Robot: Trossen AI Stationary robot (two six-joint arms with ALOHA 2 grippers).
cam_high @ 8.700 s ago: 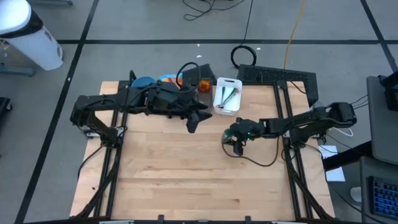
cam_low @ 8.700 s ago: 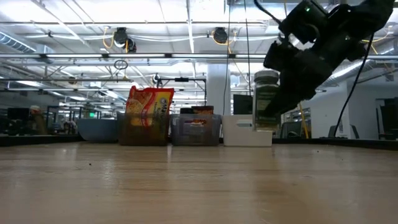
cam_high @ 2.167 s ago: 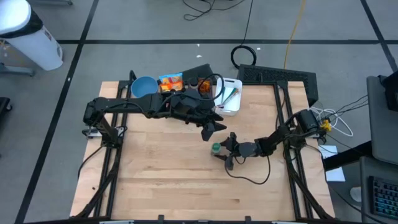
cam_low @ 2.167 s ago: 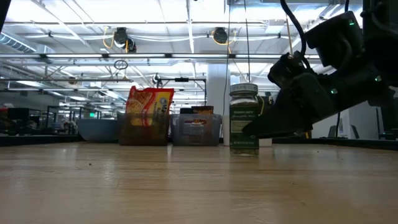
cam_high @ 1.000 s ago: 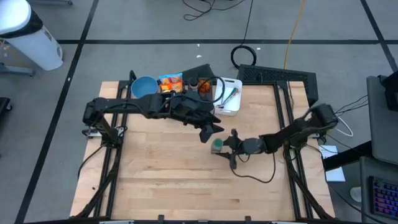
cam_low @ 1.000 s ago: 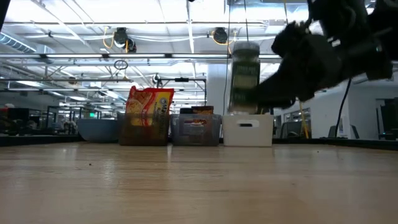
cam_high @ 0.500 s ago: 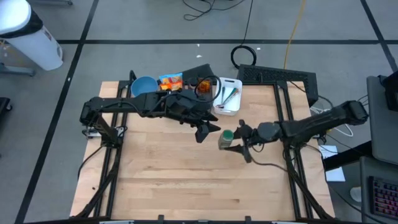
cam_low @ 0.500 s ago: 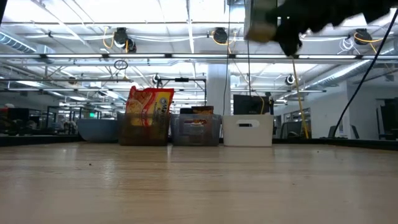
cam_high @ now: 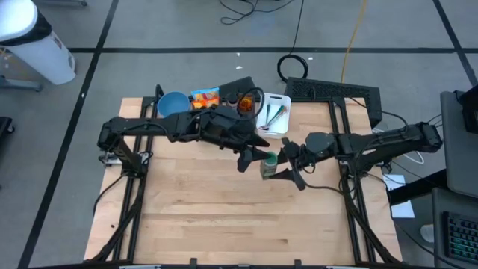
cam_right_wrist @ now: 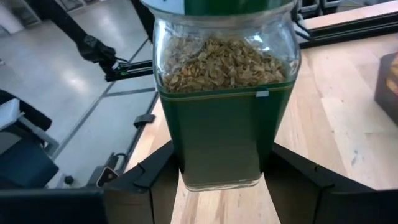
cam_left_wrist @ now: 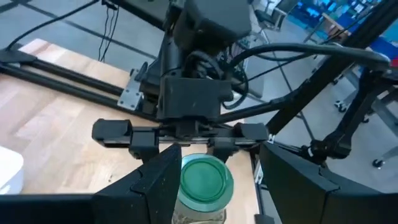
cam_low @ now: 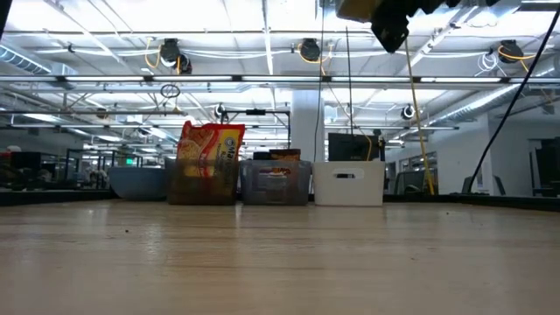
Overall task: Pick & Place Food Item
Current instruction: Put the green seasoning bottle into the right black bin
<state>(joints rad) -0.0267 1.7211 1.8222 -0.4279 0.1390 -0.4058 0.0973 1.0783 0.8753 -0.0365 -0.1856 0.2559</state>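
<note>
Two tools meet over the middle of the desk [cam_high: 224,217], and the near half of that wooden desk lies bare in the high view. Right in the centre, the right tool [cam_high: 284,166] has the spice jar [cam_high: 269,163] pinched low on its glass body, fingers half spread around it, jar upright and carried clear above the wood. From the right wrist view that jar [cam_right_wrist: 224,93] sits squarely between the two dark fingers, dried flakes filling its upper part, green label below.

Coming in from the left, the left tool [cam_high: 250,155] hangs just beside the jar's cap, its fingers held fairly wide with nothing between them. Its wrist view looks down on the green lid [cam_left_wrist: 204,180], with the lid sitting in the gap and the other arm's tool behind it. This reads as a handover, though a plain carry toward the far bins is also possible.

To do it well: keep the jar upright and level, bring the free fingers around the lid or neck before any squeeze, and let the lower grip loosen only once the upper one is firm. Glass is slick, so a tilted or shallow pinch could let it slide.

Farther back, along the far edge, stand the blue bowl [cam_high: 172,102], the snack bag [cam_high: 205,98], a dark bin [cam_high: 240,93] and the white bin [cam_high: 273,114] holding utensils.
</note>
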